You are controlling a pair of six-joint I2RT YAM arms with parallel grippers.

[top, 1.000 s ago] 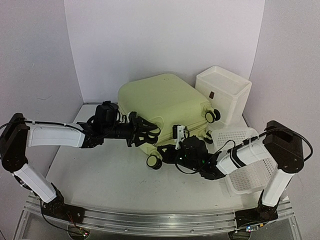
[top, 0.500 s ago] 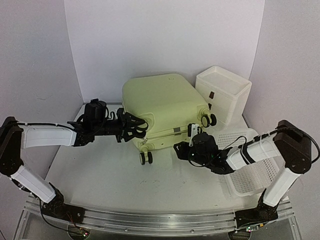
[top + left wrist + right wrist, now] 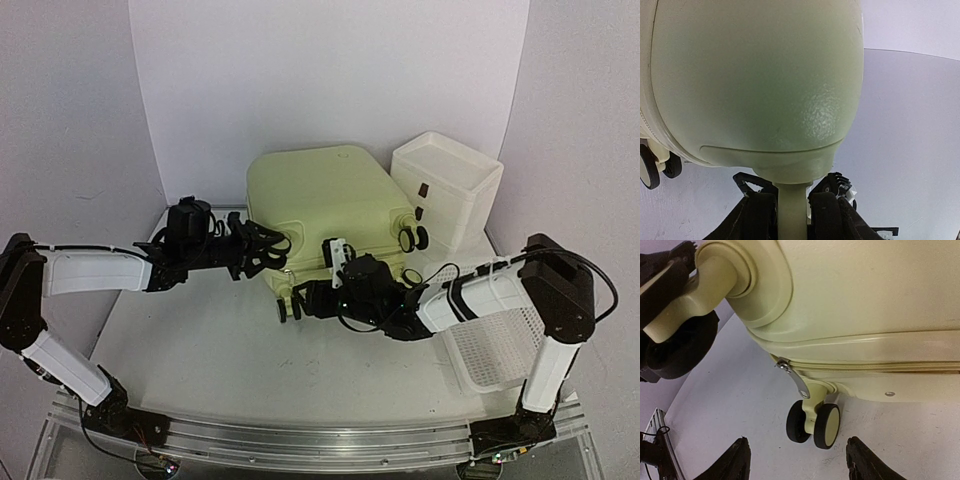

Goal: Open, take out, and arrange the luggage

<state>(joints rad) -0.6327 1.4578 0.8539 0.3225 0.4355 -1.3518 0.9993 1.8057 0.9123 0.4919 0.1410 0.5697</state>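
The pale yellow-green luggage [image 3: 325, 200] lies flat in the middle of the table, zipped closed, and fills the left wrist view [image 3: 755, 75]. My left gripper [image 3: 268, 248] is shut on a pale stem [image 3: 791, 200] that sticks out of the case's left corner, one black finger [image 3: 760, 212] on each side. My right gripper [image 3: 305, 298] stands open low over the table in front of the case. Its fingertips [image 3: 737, 460] flank the front-left caster [image 3: 815, 424] without touching it. A metal zipper pull [image 3: 797, 381] hangs just above that wheel.
A white three-drawer box [image 3: 445, 185] stands behind the case on the right. A white mesh basket [image 3: 490, 340] lies at the right, under my right forearm. Two more casters [image 3: 412, 238] show on the case's right end. White walls close the back and sides.
The case has shifted and settled slightly to the right. My right gripper opened, swung right, then came left to the front-left caster. My left gripper kept its hold and drew back a little.
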